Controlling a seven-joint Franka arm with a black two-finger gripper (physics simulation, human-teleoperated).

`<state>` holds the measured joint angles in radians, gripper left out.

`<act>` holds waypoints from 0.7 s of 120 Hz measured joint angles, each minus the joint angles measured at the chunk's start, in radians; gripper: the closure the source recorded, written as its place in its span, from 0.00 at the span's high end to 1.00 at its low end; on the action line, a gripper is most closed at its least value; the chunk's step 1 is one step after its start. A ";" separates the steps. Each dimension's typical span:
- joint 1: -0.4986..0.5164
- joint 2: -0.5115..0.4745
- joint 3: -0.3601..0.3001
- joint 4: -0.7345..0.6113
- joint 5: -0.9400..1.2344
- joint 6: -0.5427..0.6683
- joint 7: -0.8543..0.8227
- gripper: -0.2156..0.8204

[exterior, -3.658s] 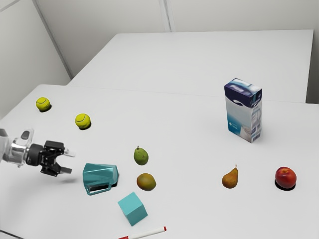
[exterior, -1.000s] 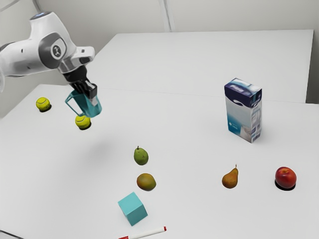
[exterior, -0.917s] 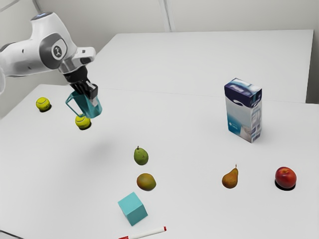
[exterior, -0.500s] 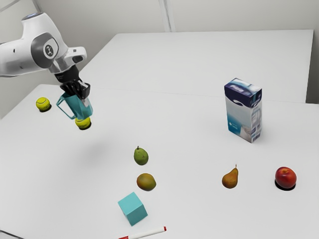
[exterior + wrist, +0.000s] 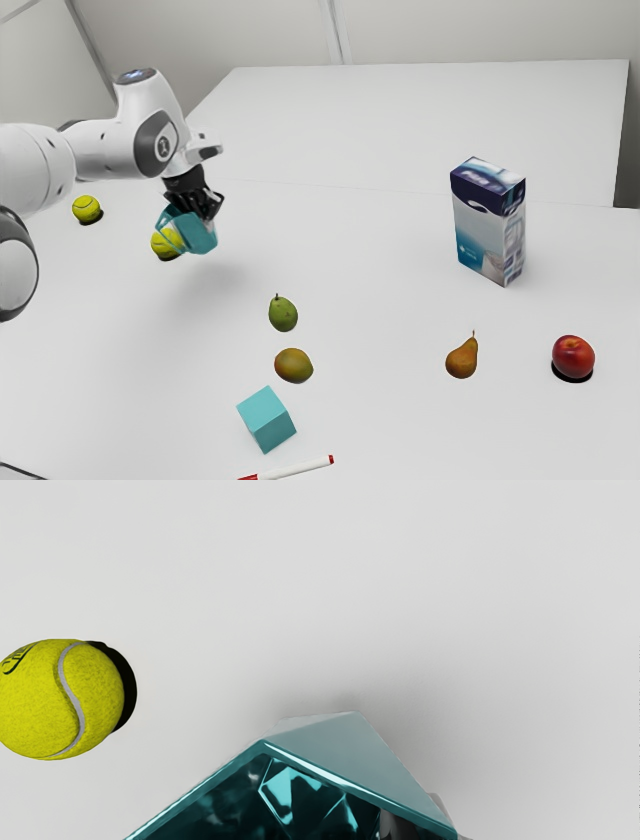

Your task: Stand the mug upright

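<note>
In the exterior view my gripper (image 5: 205, 205) points down at the left, shut on the wall of the teal mug (image 5: 198, 236). The mug hangs above the table, somewhat tilted, its open end toward my hand and its handle side toward the exterior view's left, in front of a tennis ball. The wrist view shows the rim and faceted inside of the mug (image 5: 320, 745). There my gripper (image 5: 419, 820) has one finger inside the mug and the other outside against its wall, partly hidden by it.
Near the mug is a tennis ball (image 5: 165, 243), also in the wrist view as a tennis ball (image 5: 60, 700). Another ball (image 5: 87, 209) lies farther left. A green pear (image 5: 283, 314), mango (image 5: 293, 365), teal cube (image 5: 266, 418) and marker (image 5: 295, 469) lie toward the exterior view's front.
The mug, lying on its side on the table at first, was gripped and raised. Over the last half second my hand has carried it toward the exterior view's right and somewhat lower in that view.
</note>
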<state>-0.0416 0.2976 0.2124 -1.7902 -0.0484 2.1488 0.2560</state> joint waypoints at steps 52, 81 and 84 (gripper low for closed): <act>-0.022 0.048 0.010 0.018 -0.024 0.038 -0.049 0.59; -0.034 -0.004 0.010 0.135 -0.024 -0.096 -0.069 0.72; -0.037 -0.030 0.009 0.138 -0.024 -0.123 -0.072 0.72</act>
<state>-0.0786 0.2672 0.2217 -1.6527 -0.0719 2.0254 0.1844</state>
